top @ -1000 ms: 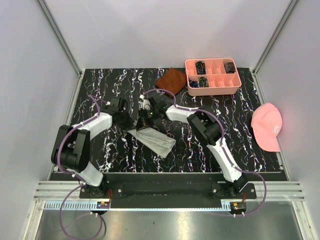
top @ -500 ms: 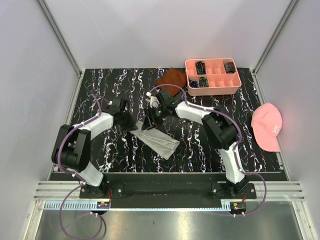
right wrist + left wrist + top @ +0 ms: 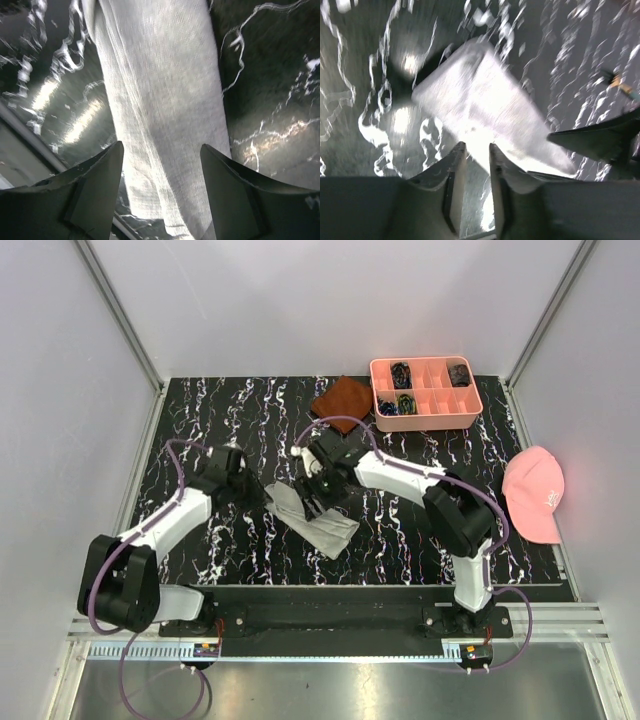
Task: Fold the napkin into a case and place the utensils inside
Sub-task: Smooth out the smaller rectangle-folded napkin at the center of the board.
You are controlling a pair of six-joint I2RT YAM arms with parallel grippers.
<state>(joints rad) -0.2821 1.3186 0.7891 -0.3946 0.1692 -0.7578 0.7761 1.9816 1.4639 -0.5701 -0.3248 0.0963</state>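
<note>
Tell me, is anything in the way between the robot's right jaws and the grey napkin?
Nothing visible is. The right jaws stand open directly over the folded napkin, and the right wrist view shows only its grey cloth between them.

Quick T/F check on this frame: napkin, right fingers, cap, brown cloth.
1. The napkin lies folded as a narrow strip on the table. True.
2. The right fingers are shut on the napkin. False: they stand open, one on either side of the strip.
3. The pink cap sits inside the pink tray. False: it lies at the table's right edge, apart from the tray.
4. The brown cloth lies just left of the tray. True.
</note>
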